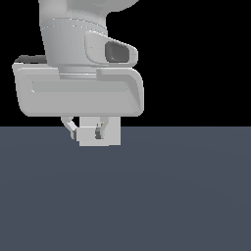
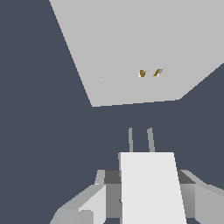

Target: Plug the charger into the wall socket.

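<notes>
My gripper (image 1: 86, 131) is shut on the charger (image 2: 151, 188), a small white block held between the fingers (image 2: 94, 202). Its two grey prongs (image 2: 140, 140) point at the wall socket (image 2: 131, 48), a flat white square plate with two orange-brown slots (image 2: 149, 72). A gap of dark floor shows between the prong tips and the plate. In the exterior view the charger (image 1: 87, 134) sits just in front of the socket plate (image 1: 112, 133), under the big white hand, and the two overlap there.
A dark grey-blue floor (image 1: 171, 196) spreads around the plate. The background above it is black. The arm's wrist and hand body (image 1: 78, 90) fill the upper left of the exterior view.
</notes>
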Controlling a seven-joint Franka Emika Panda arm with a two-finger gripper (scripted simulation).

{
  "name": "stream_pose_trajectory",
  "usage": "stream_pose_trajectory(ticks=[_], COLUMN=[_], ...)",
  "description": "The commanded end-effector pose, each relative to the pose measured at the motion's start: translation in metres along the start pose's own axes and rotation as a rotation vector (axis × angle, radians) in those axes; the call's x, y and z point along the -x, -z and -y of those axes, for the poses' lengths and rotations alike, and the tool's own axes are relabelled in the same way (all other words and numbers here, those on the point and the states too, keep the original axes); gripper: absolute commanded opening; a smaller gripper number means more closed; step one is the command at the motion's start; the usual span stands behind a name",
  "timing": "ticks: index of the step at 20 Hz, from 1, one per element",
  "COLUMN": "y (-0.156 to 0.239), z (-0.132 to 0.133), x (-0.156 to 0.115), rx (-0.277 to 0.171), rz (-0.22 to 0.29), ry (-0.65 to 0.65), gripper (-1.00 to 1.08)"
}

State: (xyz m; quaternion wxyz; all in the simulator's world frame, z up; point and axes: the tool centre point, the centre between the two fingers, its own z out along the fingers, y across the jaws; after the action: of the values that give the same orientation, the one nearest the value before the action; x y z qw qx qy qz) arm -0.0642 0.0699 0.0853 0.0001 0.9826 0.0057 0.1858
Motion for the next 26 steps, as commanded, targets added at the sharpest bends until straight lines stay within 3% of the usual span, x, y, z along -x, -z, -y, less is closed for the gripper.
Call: stream_pose_trajectory(ticks=[1,26], y=[0.004,0.011], z=[-0.004,-0.014], x=[-0.003,-0.013], rx=[-0.009,-0.036], rz=[0.0,0.005], ry=[0.024,0.084], gripper=[-1.0,-1.0])
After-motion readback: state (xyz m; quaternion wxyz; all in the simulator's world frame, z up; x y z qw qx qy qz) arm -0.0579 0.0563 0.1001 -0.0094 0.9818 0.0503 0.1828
